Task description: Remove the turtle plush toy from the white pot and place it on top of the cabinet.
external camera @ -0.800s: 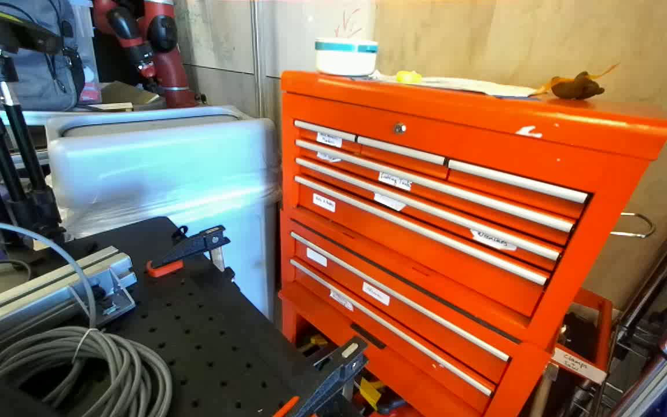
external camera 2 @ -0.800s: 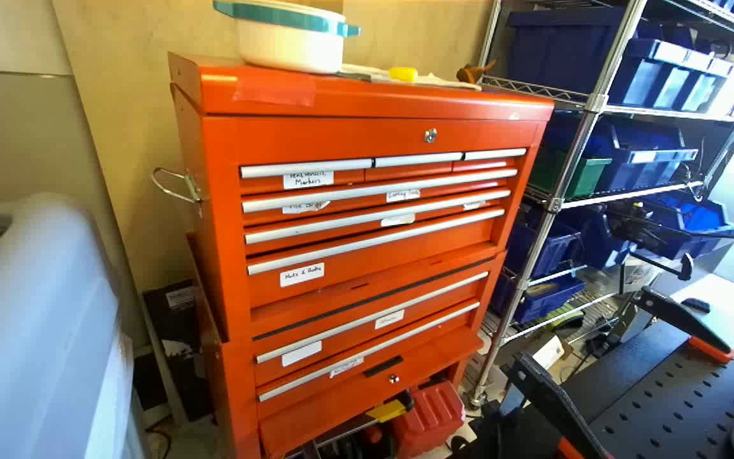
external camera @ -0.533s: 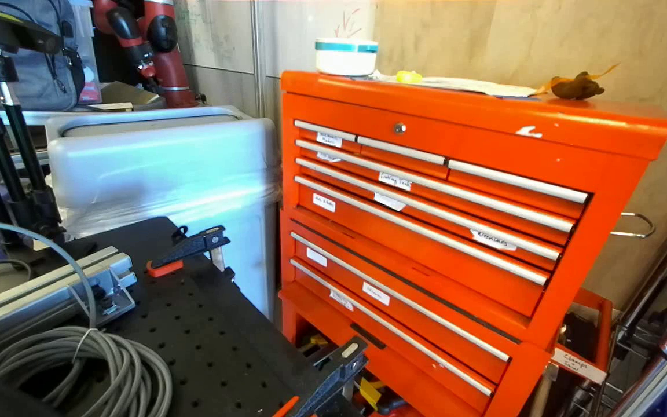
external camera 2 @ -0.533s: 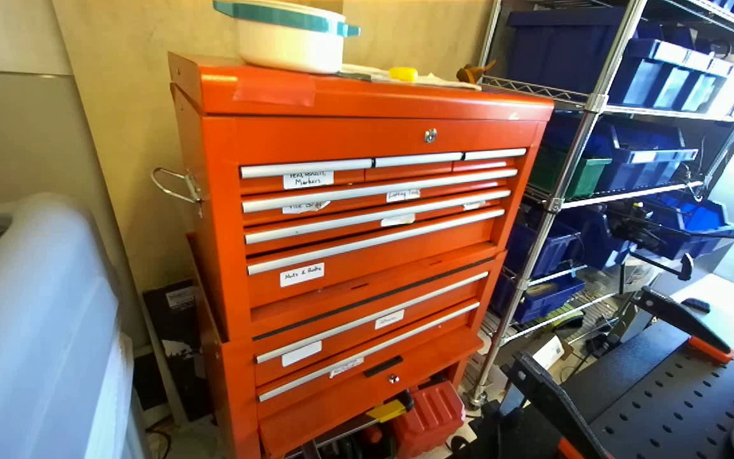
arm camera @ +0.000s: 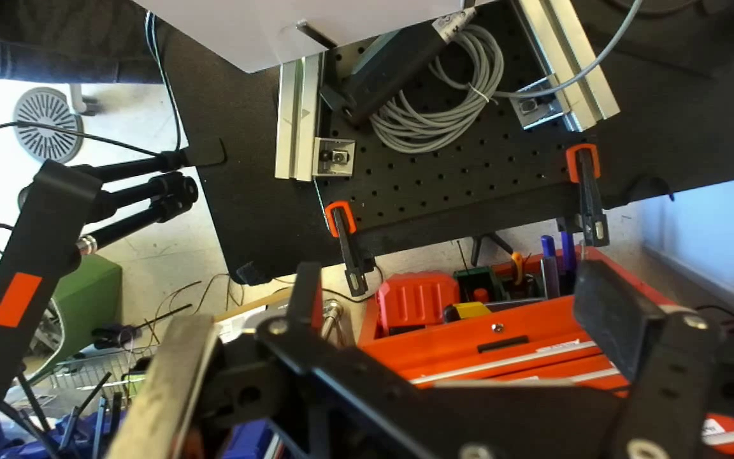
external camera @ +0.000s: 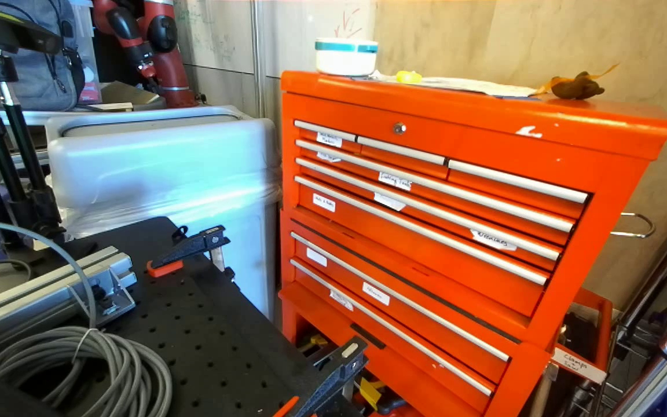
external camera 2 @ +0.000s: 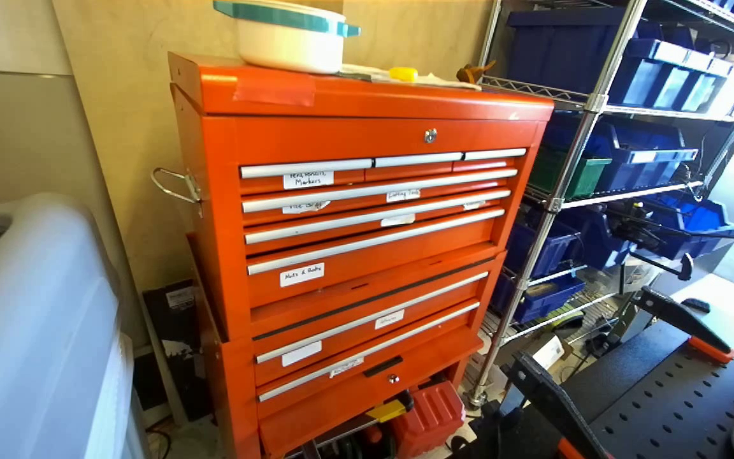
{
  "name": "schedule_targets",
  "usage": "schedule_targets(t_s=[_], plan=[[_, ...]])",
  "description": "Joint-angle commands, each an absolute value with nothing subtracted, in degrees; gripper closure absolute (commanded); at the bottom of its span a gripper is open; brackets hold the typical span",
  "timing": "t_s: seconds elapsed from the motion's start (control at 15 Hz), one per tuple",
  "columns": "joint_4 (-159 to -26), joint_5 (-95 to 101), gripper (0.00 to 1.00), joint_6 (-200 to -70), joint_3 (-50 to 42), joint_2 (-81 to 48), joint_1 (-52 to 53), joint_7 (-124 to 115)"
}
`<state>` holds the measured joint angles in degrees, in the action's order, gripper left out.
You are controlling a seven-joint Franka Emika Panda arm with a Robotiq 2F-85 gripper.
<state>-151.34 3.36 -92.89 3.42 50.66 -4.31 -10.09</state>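
While the end effector (arm camera: 456, 299) is spread, the white pot (external camera: 346, 61) stands on the cabinet (external camera: 455, 272)

In an exterior view, from left to right: one coil of grey cable (external camera: 136, 370) lies on the desk (external camera: 217, 359); one pale box (external camera: 160, 150) stands beyond; two clamps (external camera: 191, 246) sit along the desk edge; one cabinet follows, carrying eight handle bars (external camera: 519, 182), three short and five long. On top, left to right: one white pot, one yellow object (external camera: 409, 77), one brown lumpy item (external camera: 575, 87).

Both exterior views show the white pot upright near the left end of the top. Its interior is hidden; whether the turtle plush toy is inside cannot be told.

In the wrist view, the end effector enters from the lower edge. Its two jaws stand well apart, with one red case (arm camera: 418, 299) seen between. Pose: elevated, with the desk seen from above.
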Motion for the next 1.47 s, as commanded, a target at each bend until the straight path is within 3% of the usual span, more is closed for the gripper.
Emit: schedule_targets(t_s=[0.0, 0.47, 1.4], plan=[[-150.54, 5.13, 0.0, -95.03, 5.21, 46.45, -4.73, -12.67], [-145.41, 5.79, 0.0, -105.75, 8.91, 33.24, -4.82, -21.11], [-117.21, 4.83, 0.0, -108.5, 13.54, 10.89, -1.01, -44.66]])
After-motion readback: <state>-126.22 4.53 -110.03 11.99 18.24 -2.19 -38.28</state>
